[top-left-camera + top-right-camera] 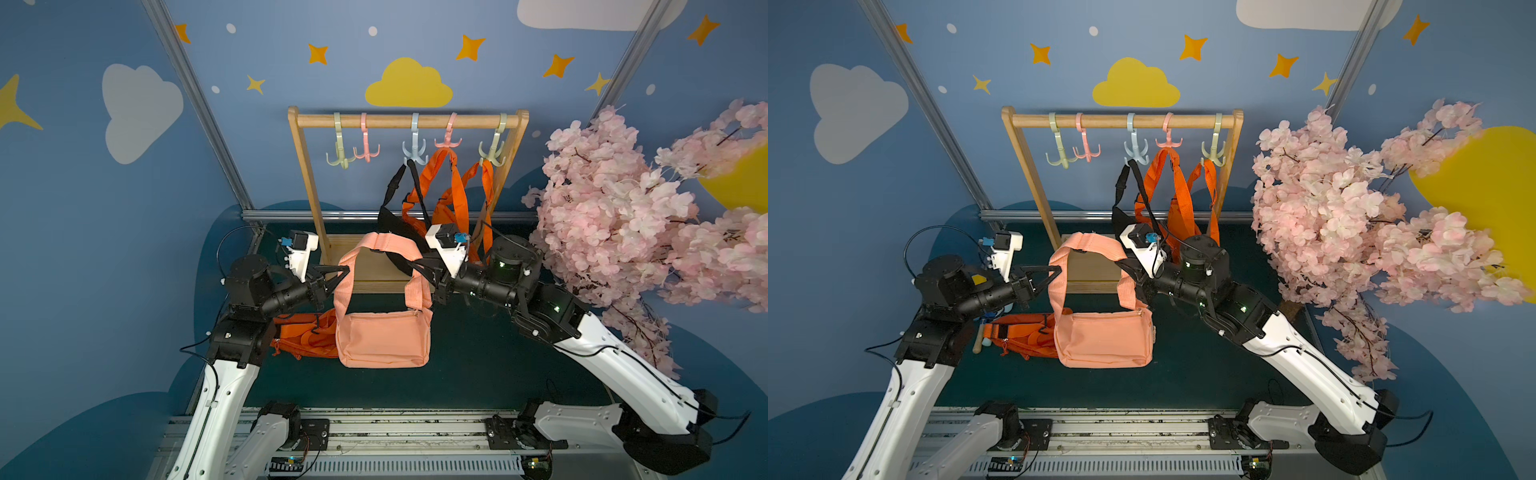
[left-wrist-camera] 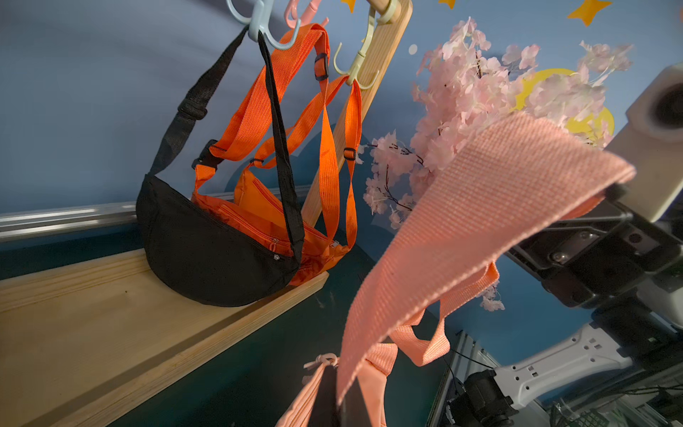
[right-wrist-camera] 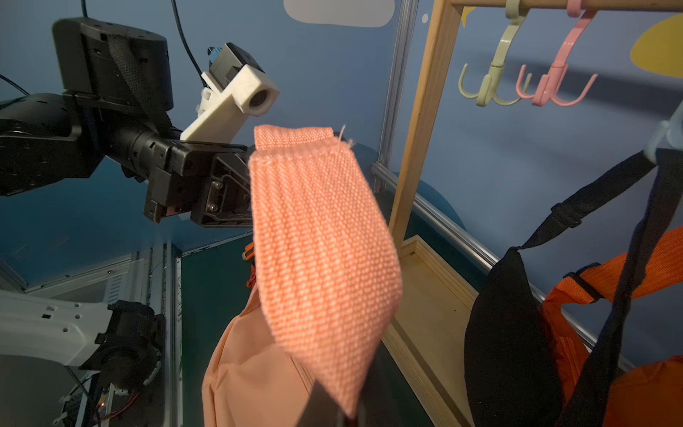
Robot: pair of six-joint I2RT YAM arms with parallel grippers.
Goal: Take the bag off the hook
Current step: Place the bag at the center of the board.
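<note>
The salmon-pink bag (image 1: 382,340) (image 1: 1104,340) hangs by its strap (image 1: 376,243) in front of the wooden rack, clear of every hook. My left gripper (image 1: 344,270) (image 1: 1056,270) is shut on the strap's left side. My right gripper (image 1: 417,264) (image 1: 1122,262) is shut on its right side. The strap (image 2: 462,229) runs from the left gripper (image 2: 343,405) in the left wrist view. In the right wrist view the strap (image 3: 321,251) rises from the right gripper (image 3: 345,412), with the bag's body (image 3: 251,369) below. Two bare hooks, green (image 1: 340,158) and pink (image 1: 366,153), hang at the rail's left.
On the rack rail (image 1: 407,121), a blue hook (image 1: 414,151) carries a black bag (image 1: 395,224). Hooks to its right carry orange bags (image 1: 451,195). Another orange bag (image 1: 307,334) lies on the table beside the left arm. A pink blossom branch (image 1: 623,208) crowds the right side.
</note>
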